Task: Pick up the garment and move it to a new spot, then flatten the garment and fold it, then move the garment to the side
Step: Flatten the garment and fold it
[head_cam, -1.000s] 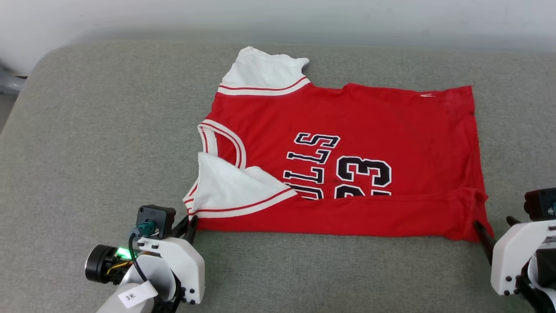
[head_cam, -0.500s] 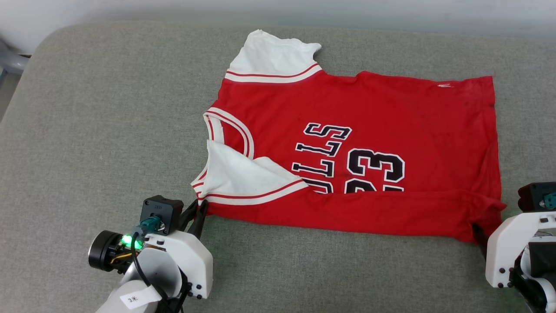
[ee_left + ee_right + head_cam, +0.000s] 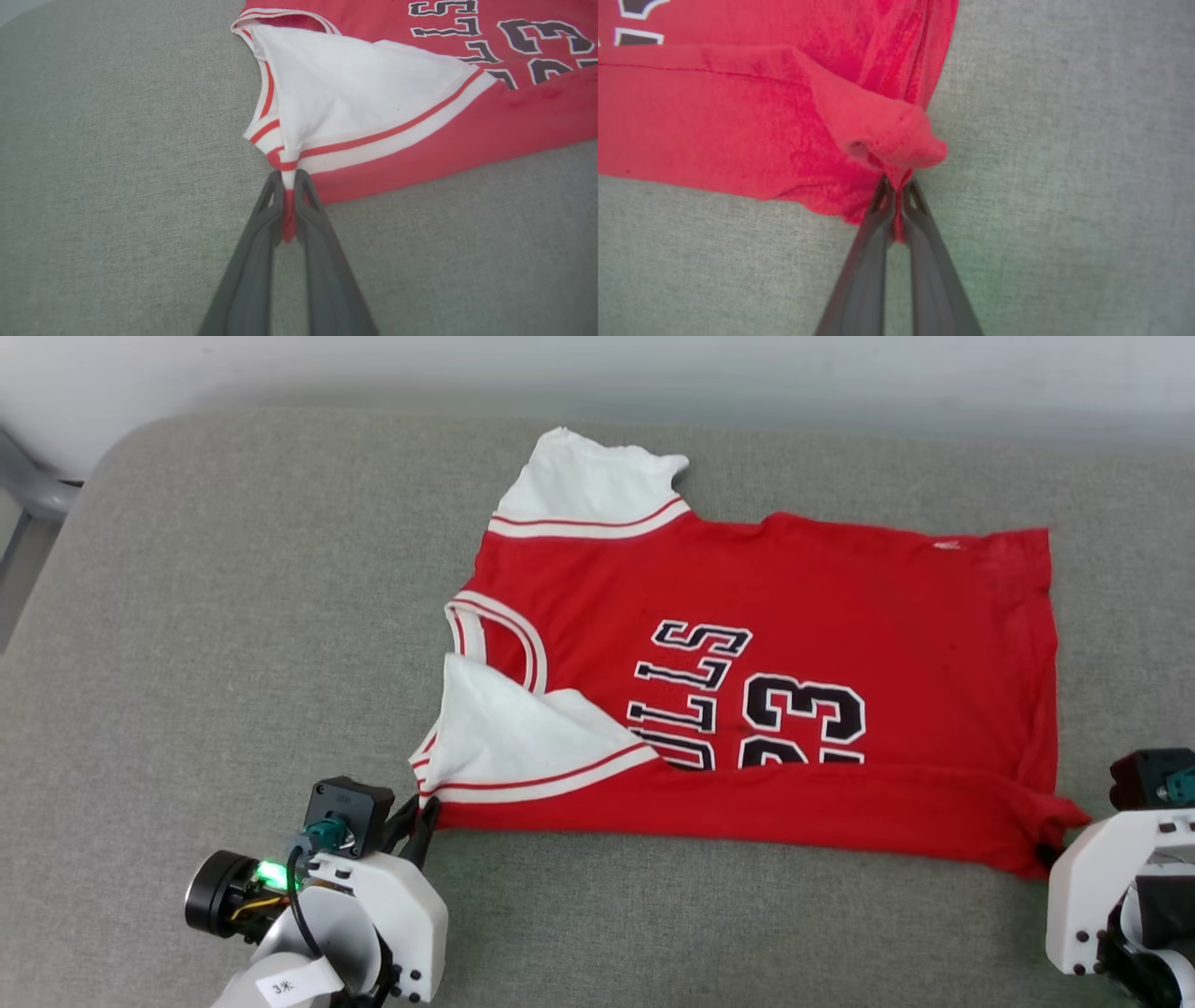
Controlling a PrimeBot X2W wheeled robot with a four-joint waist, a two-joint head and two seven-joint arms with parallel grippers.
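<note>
As the shirt (image 3: 840,616) lies stretched left to right between them, the left gripper (image 3: 288,179) clamps tight on its near sleeve corner, the right gripper (image 3: 896,184) on its near hem corner.

Bright, even diffuse light; shadows faint, soft. Head view sharp; wrist views softer, esp. near btm edge.

Left gripper (image 3: 423,814): low, fingers pointing forward, jaws pinched tight on a sleeve corner of the garment (image 3: 840,597).
Right gripper (image 3: 896,184): low, jaws pinched tight on the garment's hem corner.
</note>
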